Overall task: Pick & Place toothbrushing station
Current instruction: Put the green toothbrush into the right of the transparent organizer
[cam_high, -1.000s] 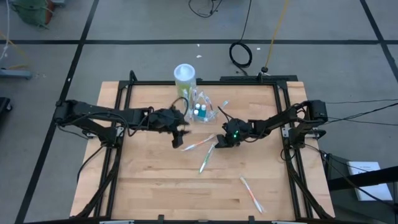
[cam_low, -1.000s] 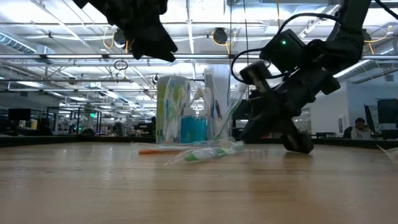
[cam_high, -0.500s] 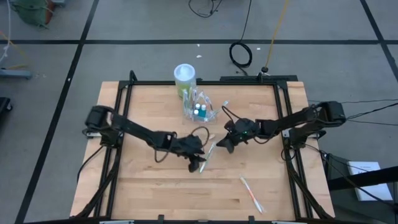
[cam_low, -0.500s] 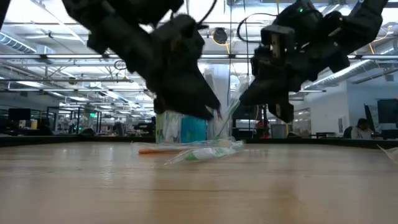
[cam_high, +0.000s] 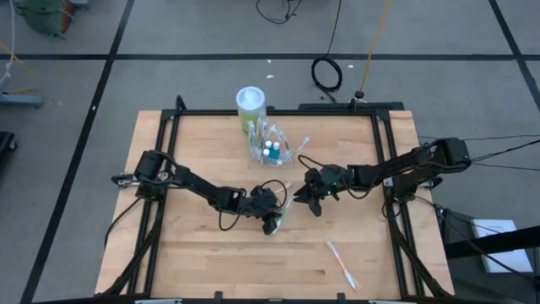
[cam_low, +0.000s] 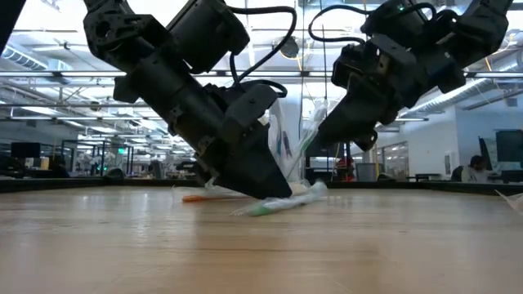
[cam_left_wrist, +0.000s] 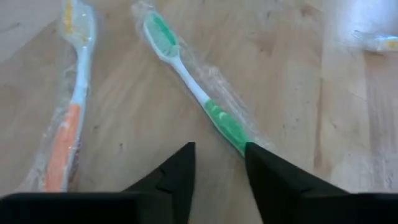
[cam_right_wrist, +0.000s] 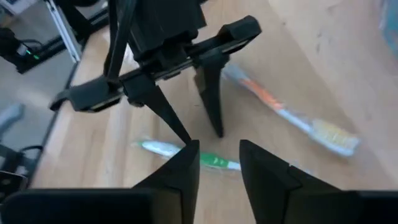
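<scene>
Lowered since the earlier frame, the left gripper [cam_left_wrist: 217, 165] is spread beside a green toothbrush [cam_left_wrist: 193, 87]. Beyond both grippers, the toothbrushing station [cam_high: 274, 148] is judged light, slippery; its rim should be gripped.

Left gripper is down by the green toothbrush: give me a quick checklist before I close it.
1. Left gripper open: ok, the jaws stand apart.
2. Green toothbrush between the jaws: not ok, its handle runs under one finger, not the gap.
3. Orange toothbrush apart from the grasp: ok, it lies to the side.
4. Right gripper out of the way: not ok, it hovers close, facing the left one.
5. Toothbrushing station upright: ok, beside the green canister.
</scene>
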`<control>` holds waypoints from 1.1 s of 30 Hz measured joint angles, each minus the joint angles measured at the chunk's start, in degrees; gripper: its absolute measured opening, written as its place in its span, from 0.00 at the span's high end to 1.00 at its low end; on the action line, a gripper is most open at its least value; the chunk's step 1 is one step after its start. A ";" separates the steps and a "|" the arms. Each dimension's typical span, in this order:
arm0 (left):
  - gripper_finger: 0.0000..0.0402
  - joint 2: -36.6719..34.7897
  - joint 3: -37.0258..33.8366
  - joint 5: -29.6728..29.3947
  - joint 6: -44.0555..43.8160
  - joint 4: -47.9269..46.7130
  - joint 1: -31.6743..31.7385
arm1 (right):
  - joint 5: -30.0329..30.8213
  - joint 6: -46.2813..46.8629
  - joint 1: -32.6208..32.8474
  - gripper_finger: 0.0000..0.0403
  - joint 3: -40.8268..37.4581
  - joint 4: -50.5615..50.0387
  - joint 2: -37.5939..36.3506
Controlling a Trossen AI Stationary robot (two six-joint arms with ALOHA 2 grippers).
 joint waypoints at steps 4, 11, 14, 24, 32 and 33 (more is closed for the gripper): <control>0.80 -0.17 -0.02 -0.57 -1.23 -0.41 -0.29 | 0.36 -4.76 -1.52 0.68 0.02 0.19 -0.14; 0.98 -0.14 -0.07 -0.39 -3.91 -0.51 -0.41 | -1.88 -6.76 -3.33 0.65 0.02 -0.04 -0.15; 0.99 -0.35 -0.07 -0.67 -5.23 -0.56 -0.48 | -4.51 -5.24 -3.36 0.65 0.04 -0.80 -0.17; 0.93 -3.26 -0.23 -1.20 -7.61 4.62 -0.46 | -4.26 -1.58 -2.07 0.65 0.06 -10.22 -0.13; 0.70 -3.07 -0.20 -1.55 -5.29 7.85 1.29 | -4.42 -2.43 -2.09 0.65 0.06 -7.03 -0.17; 0.67 -3.06 -0.20 -1.63 -4.81 7.73 1.29 | -4.42 -2.43 -2.09 0.65 0.06 -7.06 -0.17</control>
